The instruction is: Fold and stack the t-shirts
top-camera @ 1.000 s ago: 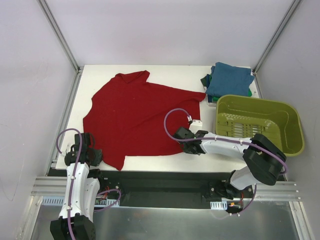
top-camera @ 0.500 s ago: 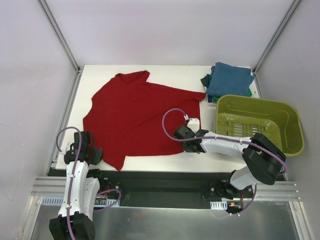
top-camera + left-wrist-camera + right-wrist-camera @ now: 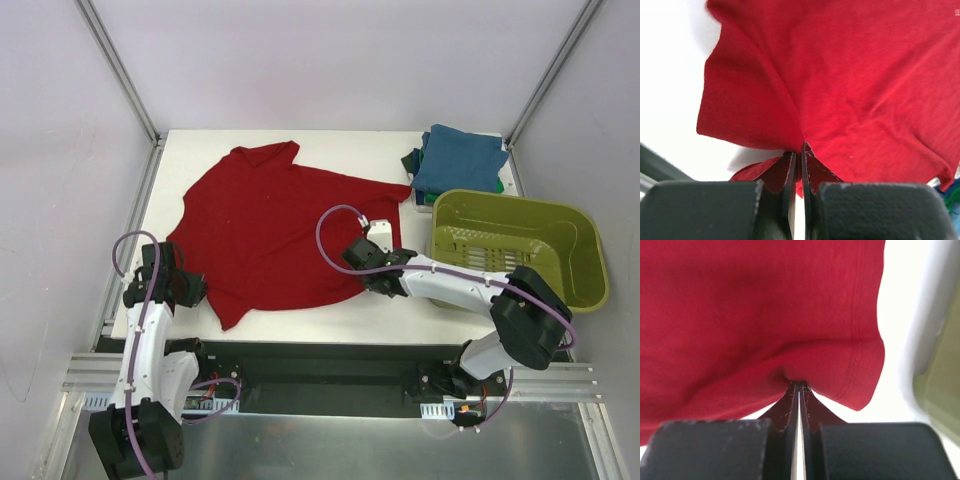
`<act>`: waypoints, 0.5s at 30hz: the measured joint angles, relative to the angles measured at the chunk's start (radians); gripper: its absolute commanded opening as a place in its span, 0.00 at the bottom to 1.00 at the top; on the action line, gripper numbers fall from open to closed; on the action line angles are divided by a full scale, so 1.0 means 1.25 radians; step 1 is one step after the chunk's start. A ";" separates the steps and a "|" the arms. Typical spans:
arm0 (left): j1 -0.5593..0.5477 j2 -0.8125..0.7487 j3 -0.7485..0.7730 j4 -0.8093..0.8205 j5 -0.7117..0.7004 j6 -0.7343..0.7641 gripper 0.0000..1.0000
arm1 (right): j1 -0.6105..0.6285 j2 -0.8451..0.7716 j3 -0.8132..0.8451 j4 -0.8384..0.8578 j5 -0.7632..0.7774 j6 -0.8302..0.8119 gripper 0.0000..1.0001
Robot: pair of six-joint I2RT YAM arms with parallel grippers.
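A dark red t-shirt (image 3: 270, 225) lies spread across the white table (image 3: 300, 325). My left gripper (image 3: 192, 290) is shut on its near left hem, and the cloth (image 3: 840, 90) bunches at the fingertips (image 3: 790, 159). My right gripper (image 3: 362, 272) is shut on the shirt's near right hem corner, and the red cloth (image 3: 765, 315) puckers into the closed jaws, with the hem stitching (image 3: 860, 355) hanging to the right. Both held edges are lifted a little off the table. A stack of folded t-shirts (image 3: 455, 160), teal-blue on top with green beneath, sits at the far right corner.
An olive-green plastic basket (image 3: 590, 260) stands at the right edge of the table, close to my right arm, and its wall (image 3: 940, 390) shows in the right wrist view. Metal frame posts (image 3: 120, 70) rise at the back corners. A rail runs along the near edge.
My right gripper has closed on the shirt's near right hem and moved away from the near edge with it. My left gripper has drawn the left hem further onto the table, and the bottom edge has shifted.
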 measured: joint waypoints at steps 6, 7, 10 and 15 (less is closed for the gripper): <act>-0.001 0.072 0.049 0.050 0.027 0.002 0.00 | -0.025 0.000 0.050 -0.011 0.030 -0.027 0.00; -0.002 0.081 0.060 0.059 0.027 0.003 0.00 | -0.031 0.000 0.054 -0.013 0.032 -0.030 0.00; -0.011 0.123 0.104 0.088 0.027 0.004 0.00 | -0.055 0.000 0.063 -0.019 0.037 -0.040 0.00; -0.031 0.217 0.171 0.132 0.027 0.006 0.00 | -0.088 0.000 0.078 -0.026 0.036 -0.060 0.00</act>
